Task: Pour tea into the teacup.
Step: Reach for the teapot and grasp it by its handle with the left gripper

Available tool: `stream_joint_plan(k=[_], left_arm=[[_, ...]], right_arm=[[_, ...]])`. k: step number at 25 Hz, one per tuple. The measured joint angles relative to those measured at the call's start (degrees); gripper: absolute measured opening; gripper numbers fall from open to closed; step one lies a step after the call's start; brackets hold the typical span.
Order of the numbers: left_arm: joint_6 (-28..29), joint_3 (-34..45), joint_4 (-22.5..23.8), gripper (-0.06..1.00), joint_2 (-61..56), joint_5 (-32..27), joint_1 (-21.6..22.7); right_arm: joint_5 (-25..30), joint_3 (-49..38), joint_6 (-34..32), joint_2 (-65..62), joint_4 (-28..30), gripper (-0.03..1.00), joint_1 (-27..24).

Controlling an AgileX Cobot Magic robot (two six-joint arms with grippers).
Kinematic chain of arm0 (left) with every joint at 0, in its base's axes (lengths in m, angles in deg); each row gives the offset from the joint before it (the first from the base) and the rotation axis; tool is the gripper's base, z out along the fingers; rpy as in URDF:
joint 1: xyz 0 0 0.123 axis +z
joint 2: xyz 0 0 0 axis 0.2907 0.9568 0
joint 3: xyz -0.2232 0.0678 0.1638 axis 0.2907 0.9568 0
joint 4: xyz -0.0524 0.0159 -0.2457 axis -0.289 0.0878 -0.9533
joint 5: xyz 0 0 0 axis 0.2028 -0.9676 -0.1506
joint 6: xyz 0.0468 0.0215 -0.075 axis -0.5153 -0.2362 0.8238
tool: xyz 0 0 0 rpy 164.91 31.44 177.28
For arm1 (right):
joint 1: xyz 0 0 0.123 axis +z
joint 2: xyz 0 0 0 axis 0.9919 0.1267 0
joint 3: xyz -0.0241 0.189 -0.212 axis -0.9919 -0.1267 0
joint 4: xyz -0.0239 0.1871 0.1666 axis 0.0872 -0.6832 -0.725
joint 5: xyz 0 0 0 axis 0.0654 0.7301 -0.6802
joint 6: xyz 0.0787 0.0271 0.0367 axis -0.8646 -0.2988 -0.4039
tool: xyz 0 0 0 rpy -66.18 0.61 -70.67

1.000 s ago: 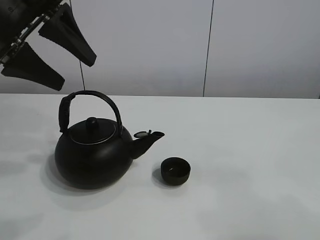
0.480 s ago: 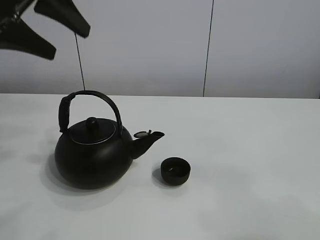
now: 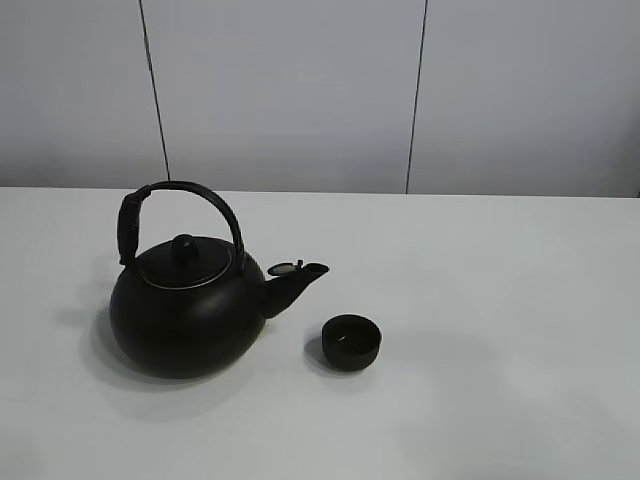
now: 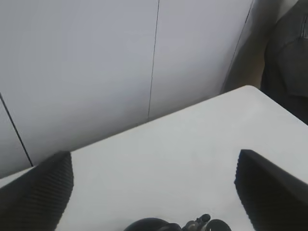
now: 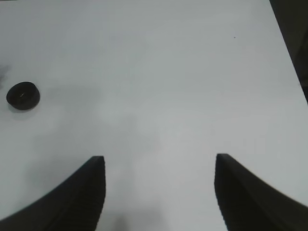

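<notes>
While the teacup (image 3: pixel 351 341) sits just beyond the spout of the kettle (image 3: pixel 185 310), nothing holds the kettle. The left gripper (image 4: pixel 154 159) is wide apart and empty, up near the kettle, so it seems nearer. The right gripper (image 5: pixel 160 160) is apart too, well away on the kettle's spout side.

Left gripper (image 4: pixel 154 159): two black fingers (image 4: pixel 43 192) with ribbed inner faces, spread very wide, nothing gripped between them; held high and aimed forward at a shallow downward tilt. Right gripper (image 5: pixel 160 160): two dark, tapering fingers (image 5: pixel 82 192) with curved outer edges, parted with a clear gap, nothing gripped; aimed steeply downward. Arms and wrists behind both grippers: out of view.
</notes>
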Motion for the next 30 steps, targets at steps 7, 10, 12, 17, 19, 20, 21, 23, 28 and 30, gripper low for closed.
stream_joint_plan(k=[7,10,12,17,19,20,21,23,28,30], left_arm=[[7.4,1.0,10.2,0.66,-11.5,-0.4,0.0],[12.1,5.5,17.1,0.66,-18.3,-0.4,0.0],[14.2,10.9,20.5,0.66,-23.0,0.1,0.0],[15.5,25.1,24.2,0.66,-28.5,4.6,0.0],[15.7,31.0,24.6,0.66,-28.6,7.4,0.0],[15.8,33.7,24.7,0.66,-28.6,9.6,0.0],[15.9,36.5,24.7,0.66,-28.6,12.7,0.0],[16.8,41.2,25.1,0.66,-28.6,19.9,0.0],[23.9,50.7,29.1,0.66,-28.5,37.0,0.0],[26.6,52.3,30.0,0.66,-27.0,39.4,0.0]], right_arm=[[0.0,0.0,0.0,0.0,0.0,0.45,0.0],[0.0,0.0,0.0,0.0,0.0,0.45,0.0],[0.0,0.0,0.0,0.0,0.0,0.45,0.0],[0.0,0.0,0.0,0.0,0.0,0.45,0.0],[0.0,0.0,0.0,0.0,0.0,0.45,0.0],[0.0,0.0,0.0,0.0,0.0,0.45,0.0],[-0.1,0.0,0.0,0.0,0.0,0.45,0.0],[-0.1,0.0,0.0,0.0,0.0,0.45,0.0],[-0.1,0.0,0.0,0.0,0.0,0.45,0.0],[-0.1,0.0,0.0,0.0,0.0,0.45,0.0]])
